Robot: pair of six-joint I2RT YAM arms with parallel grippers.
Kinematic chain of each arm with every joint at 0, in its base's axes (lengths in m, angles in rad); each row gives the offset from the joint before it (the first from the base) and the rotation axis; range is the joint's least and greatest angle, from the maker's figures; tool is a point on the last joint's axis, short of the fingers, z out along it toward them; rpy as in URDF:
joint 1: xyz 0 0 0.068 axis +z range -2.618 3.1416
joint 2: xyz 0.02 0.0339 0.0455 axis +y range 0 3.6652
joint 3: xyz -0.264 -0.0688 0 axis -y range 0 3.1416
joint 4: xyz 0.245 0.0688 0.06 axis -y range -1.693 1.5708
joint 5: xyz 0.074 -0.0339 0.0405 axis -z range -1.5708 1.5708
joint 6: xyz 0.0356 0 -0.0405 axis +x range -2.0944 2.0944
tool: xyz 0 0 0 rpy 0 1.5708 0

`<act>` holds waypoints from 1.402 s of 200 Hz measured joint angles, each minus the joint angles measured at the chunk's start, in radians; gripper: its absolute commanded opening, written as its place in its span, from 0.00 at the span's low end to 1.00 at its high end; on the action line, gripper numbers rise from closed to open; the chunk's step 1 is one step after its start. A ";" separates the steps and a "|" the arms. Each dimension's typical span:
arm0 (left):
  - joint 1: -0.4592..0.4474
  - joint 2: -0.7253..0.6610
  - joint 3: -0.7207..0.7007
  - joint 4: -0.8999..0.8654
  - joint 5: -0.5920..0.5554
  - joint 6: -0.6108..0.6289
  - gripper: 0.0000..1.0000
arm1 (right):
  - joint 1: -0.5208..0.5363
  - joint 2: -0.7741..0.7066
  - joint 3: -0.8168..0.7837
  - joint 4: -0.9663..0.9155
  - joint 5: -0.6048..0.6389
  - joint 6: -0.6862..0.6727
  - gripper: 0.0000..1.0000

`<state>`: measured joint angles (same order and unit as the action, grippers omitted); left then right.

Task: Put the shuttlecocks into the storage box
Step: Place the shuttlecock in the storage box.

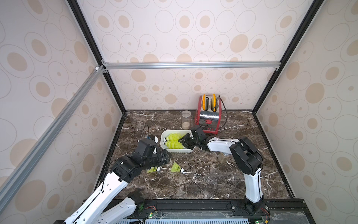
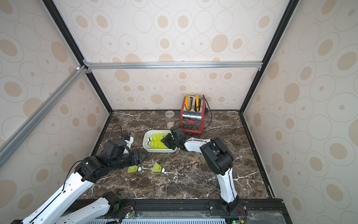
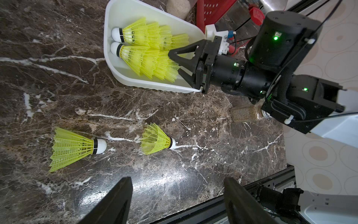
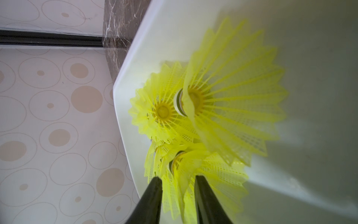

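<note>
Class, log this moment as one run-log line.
right gripper: in storage box, shuttlecock skirt between jaws | left gripper: open, empty | table: two shuttlecocks outside box

Neon-yellow plastic shuttlecocks [image 1: 172, 140] nested in the shallow white plastic storage box [image 1: 164, 135], mid dark marbled stone tabletop [image 1: 213, 180].
Behind the box stands a clear cylindrical jar [image 1: 186, 120], with a red-and-steel toaster [image 1: 208, 118] to its right. In front lie two loose shuttlecocks [image 1: 177, 167]. Right of the box, half hidden, is perhaps a small bottle [image 1: 222, 157].
</note>
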<state>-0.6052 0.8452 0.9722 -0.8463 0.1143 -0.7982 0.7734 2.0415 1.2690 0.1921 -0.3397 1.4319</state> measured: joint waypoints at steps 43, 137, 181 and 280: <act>0.000 0.000 0.000 0.000 0.000 0.000 0.77 | -0.003 -0.029 0.015 -0.080 -0.001 -0.043 0.34; 0.000 0.000 0.000 0.014 0.000 0.000 0.77 | -0.012 -0.065 0.072 -0.210 -0.002 -0.144 0.34; 0.000 0.000 0.000 0.015 0.000 0.000 0.77 | -0.012 -0.090 0.079 -0.270 -0.001 -0.185 0.34; 0.000 -0.062 0.002 -0.054 -0.034 -0.001 0.77 | 0.032 -0.122 0.349 -0.586 0.028 -0.659 0.32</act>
<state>-0.6052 0.7834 0.9741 -0.9001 0.0807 -0.7990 0.8055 1.9190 1.6180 -0.3939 -0.3115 0.7731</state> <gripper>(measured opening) 0.766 0.320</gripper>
